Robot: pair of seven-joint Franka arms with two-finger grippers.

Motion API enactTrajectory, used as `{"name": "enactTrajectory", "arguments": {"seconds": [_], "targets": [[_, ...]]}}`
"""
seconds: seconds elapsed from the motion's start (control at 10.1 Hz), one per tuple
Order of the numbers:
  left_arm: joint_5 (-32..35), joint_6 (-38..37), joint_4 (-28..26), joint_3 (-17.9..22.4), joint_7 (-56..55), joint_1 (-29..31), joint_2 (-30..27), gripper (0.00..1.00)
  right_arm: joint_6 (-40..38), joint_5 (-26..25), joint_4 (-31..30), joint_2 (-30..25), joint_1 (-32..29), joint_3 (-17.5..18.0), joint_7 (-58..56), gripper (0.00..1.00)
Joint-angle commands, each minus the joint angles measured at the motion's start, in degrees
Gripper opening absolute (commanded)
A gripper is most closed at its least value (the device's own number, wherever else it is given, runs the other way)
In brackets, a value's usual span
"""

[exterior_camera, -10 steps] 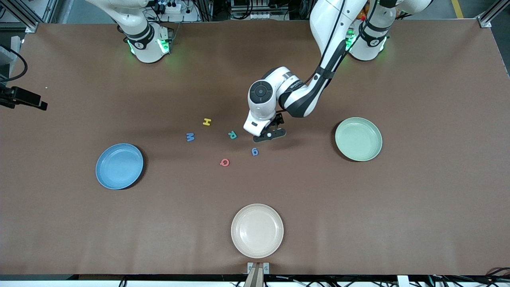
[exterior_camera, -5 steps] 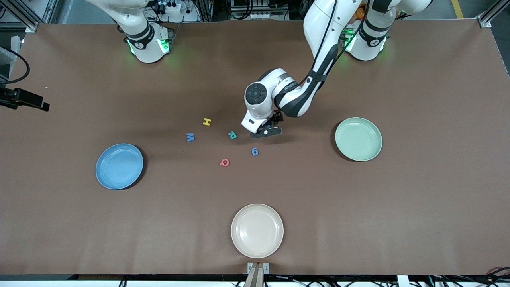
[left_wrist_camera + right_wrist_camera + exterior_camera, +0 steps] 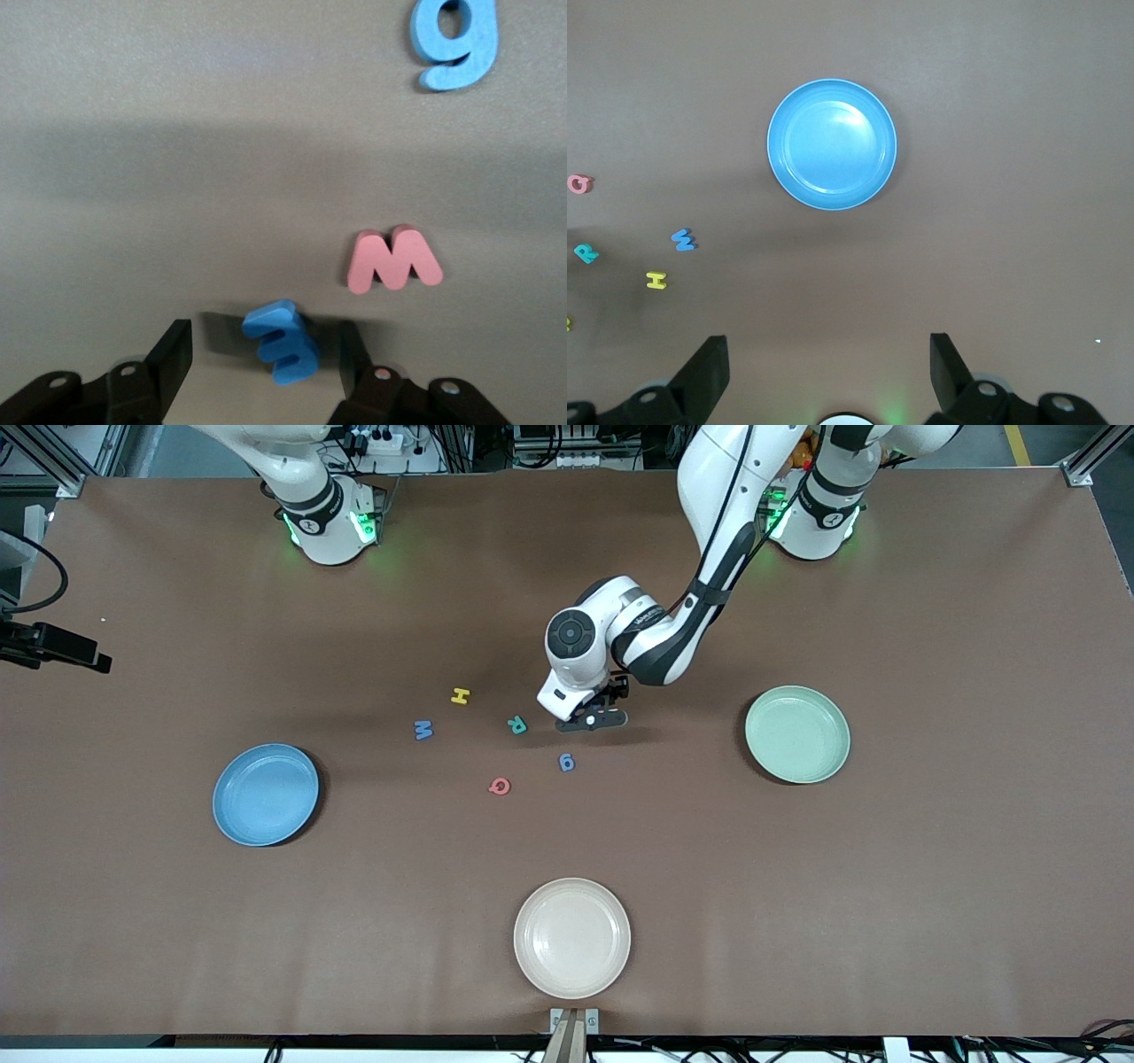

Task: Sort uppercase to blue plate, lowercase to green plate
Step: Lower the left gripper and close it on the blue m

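Blue e (image 3: 282, 342) tilted on edge, between left gripper (image 3: 261, 359) fingers

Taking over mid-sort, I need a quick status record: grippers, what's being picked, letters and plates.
left gripper: down at the table, fingers either side of the blue e, gap on one side
right gripper: open, waits high over the table's left edge
red w: beside the e
blue g: on table
M, H, R, Q: unsorted
green plate: no letters
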Motion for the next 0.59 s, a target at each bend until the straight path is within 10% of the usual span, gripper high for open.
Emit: {"name": "enactTrajectory", "arguments": {"seconds": [0.0, 0.49], "targets": [[-1.2, -0.7, -2.9, -0.2, 3.6, 1.3, -2.6, 0.74, -0.2, 1.0, -0.2, -0.1, -0.6, 0.5, -0.3, 1.0], [-5.5, -0.4, -3.0, -0.2, 4.8, 2.0, -2.8, 0.71, 0.0, 1.0, -0.2, -0.1, -0.5, 0.5, -0.2, 1.0]]}}
